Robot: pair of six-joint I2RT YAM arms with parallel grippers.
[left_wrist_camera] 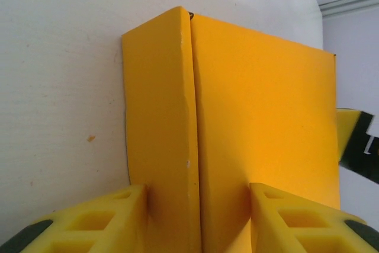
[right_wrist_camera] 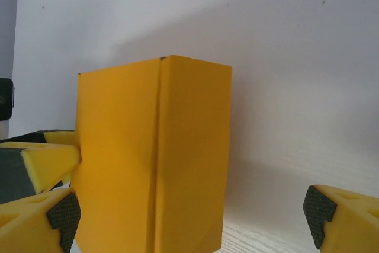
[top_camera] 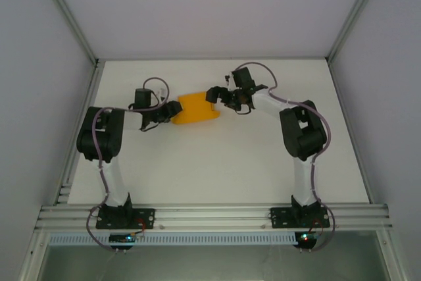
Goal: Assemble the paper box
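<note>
Dents are my main worry here, tbh. The paper box (top_camera: pixel 196 110) looks folded up and sits a bit toward 12 o'clock from the middle of the counter (top_camera: pixel 217 162). The left end effector (top_camera: pixel 172 112) is at its 9 o'clock and the right end effector (top_camera: pixel 216 95) is at about its 2 o'clock. From the left wrist view, the yellow fingers (left_wrist_camera: pixel 118 223) straddle the near end of the box, one on each side. I honestly can't tell if they're pressing on the card or just sitting beside it. If they bite down hard, I'd guess thin card like this buckles, and the seam (left_wrist_camera: pixel 192 117) running along the top edge could pop open. The right one is spread wide with nothing in it. One finger (right_wrist_camera: pixel 41 220) is right up against the box's 9 o'clock edge and the other is well off at 3 o'clock. A nudge from that near finger probably just slides the box across the smooth counter, or twists it out from between the left fingers. The two end effectors are also really close together around the box, so a clumsy reach could knock them into each other. Fingers crossed.
</note>
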